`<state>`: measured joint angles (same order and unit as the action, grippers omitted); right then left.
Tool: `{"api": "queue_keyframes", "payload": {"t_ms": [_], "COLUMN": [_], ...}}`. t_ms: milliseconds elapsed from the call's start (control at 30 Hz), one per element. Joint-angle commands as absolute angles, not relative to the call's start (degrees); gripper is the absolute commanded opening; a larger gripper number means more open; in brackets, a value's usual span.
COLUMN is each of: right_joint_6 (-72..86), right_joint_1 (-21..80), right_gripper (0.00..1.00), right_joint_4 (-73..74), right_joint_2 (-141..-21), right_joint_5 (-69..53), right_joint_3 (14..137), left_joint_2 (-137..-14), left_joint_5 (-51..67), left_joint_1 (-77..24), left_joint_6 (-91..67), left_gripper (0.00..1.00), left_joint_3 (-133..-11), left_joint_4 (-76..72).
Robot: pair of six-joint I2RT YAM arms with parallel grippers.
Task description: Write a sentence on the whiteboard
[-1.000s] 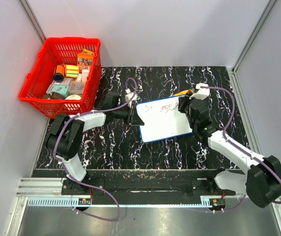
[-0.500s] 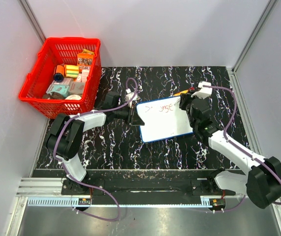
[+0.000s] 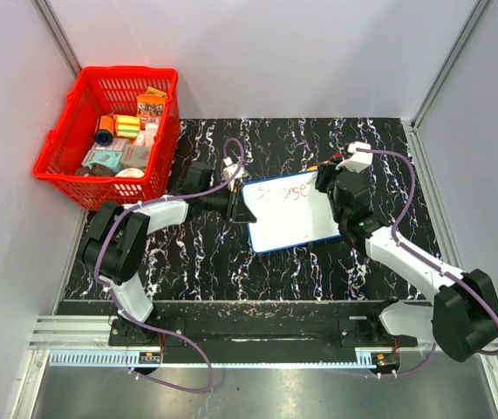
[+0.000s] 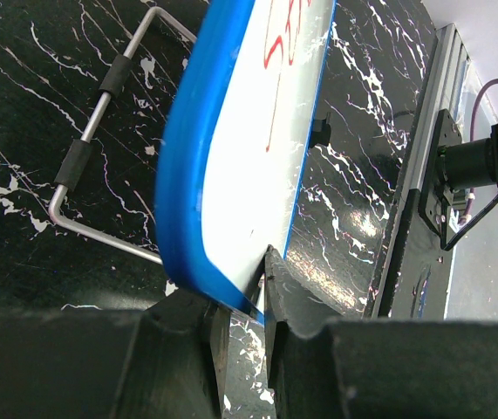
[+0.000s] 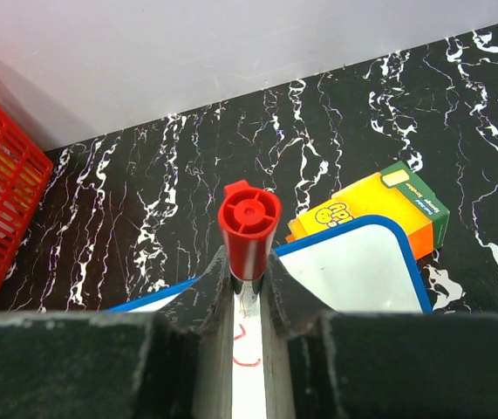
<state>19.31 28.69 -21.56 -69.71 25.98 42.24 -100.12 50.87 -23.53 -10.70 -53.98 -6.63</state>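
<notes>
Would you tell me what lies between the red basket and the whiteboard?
In the top view, the left gripper lies there, clamping the whiteboard at its edge nearest the red basket.

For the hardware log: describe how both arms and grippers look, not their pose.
The left arm and right arm have white link shells, bulky black joints and a looping purple cable each. The left gripper and right gripper are matte black. No markings legible.
</notes>
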Motion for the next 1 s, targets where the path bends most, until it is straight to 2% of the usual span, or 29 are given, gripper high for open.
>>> {"api": "queue_keyframes", "payload": {"t_ms": [0, 967], "right_joint_6": [19.1, 21.6], "right_joint_1": [28.0, 28.0], "right_gripper": [0.00, 0.00], "right_joint_4": [-23.5, -19.2], "right_joint_2": [-70.5, -67.0], "right_joint_5": [27.2, 23.8], "right_joint_3": [45.1, 38.3], "left_joint_2": [-101.3, -101.5], "left_joint_5": [42.4, 42.4], "left_joint_1": [-24.3, -24.3], "left_joint_6": [-3.5, -3.6], "left_gripper": [0.00, 0.00], "left_joint_3": [-53.4, -53.5], "left_joint_4": [-3.3, -3.3]}}
